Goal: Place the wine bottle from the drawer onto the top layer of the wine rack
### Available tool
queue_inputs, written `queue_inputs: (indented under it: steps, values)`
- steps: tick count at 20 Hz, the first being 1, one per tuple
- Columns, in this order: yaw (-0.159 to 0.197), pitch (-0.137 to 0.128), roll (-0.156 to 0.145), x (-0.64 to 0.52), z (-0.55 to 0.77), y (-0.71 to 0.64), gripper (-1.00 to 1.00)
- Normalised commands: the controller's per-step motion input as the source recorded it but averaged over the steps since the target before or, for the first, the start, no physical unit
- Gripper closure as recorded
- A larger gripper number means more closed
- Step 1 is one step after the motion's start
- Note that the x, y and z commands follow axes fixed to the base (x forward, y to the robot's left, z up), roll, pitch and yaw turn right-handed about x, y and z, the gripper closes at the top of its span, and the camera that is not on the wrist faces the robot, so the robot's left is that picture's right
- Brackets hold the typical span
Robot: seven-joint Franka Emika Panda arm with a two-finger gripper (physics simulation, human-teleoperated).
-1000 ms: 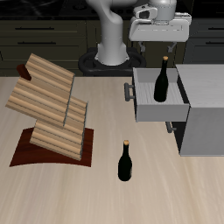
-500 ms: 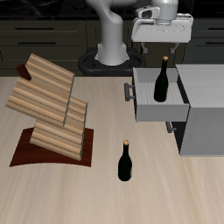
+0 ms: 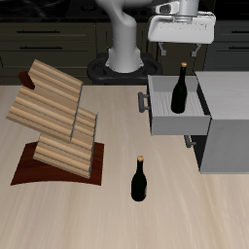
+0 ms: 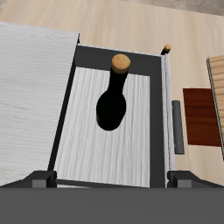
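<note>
Pale wood table [image 3: 107,219]; dark cabinets [image 3: 49,39] behind; tool [image 3: 182,49] spread wide, empty.

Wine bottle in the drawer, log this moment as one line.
claw: above drawer, holding nothing | wine bottle: upright in drawer | wine rack: empty

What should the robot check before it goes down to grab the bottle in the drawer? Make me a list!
1. Drawer open: ok.
2. Wine bottle upright in the drawer: ok.
3. Gripper above the bottle: ok; the wrist view looks down on it at a slant.
4. Gripper open: ok; the fingertips are far apart.
5. Top layer of the wine rack free: ok.
6. Other bottle out of the way: ok, it stands on the table near the front edge.
</note>
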Motion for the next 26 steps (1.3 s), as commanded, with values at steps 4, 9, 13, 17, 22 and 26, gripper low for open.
queue_inputs:
  steps: [4,9,13,17,22,26]
  values:
    - [-0.008,-0.069,-0.014,0.09,-0.18,0.00,-1.00]
    - [-0.073,-0.047,-0.021,0.17,-0.10,-0.13,-1.00]
    - [-0.005,-0.115,-0.014,0.12,-0.15,-0.02,-1.00]
    - [-0.037,-0.052,-0.023,0.13,-0.14,-0.04,-1.00]
    - [0.000,-0.143,-0.015,0.02,-0.06,0.00,-1.00]
    - [-0.012,-0.118,-0.005,-0.10,-0.07,0.08,-1.00]
